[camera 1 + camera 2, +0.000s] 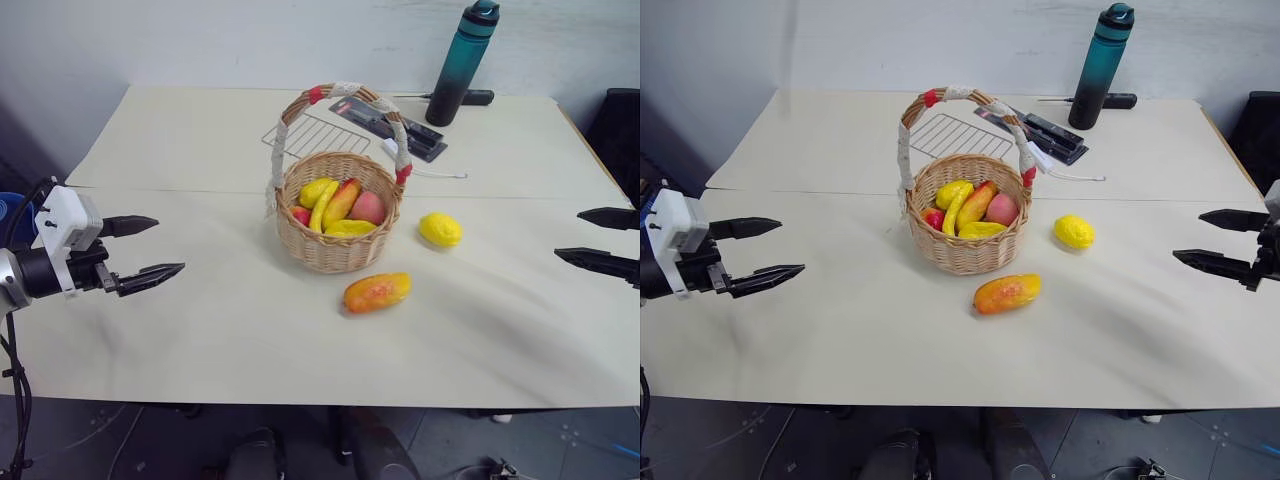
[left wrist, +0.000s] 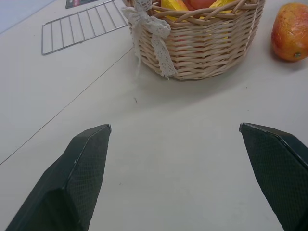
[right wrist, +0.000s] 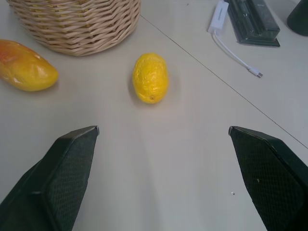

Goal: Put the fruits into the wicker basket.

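1. The wicker basket (image 1: 339, 226) is sitting mid-table, already holding several fruits.
2. The lemon (image 1: 440, 229) is lying just to the right of the basket, apart from it.
3. The mango (image 1: 377, 292) is resting on the table just in front of the basket.
4. The left gripper (image 1: 143, 248) is hovering well left of the basket, fingers spread, grasping nothing.
5. The right gripper (image 1: 602, 240) is hanging well right of the basket, fingers spread, empty.
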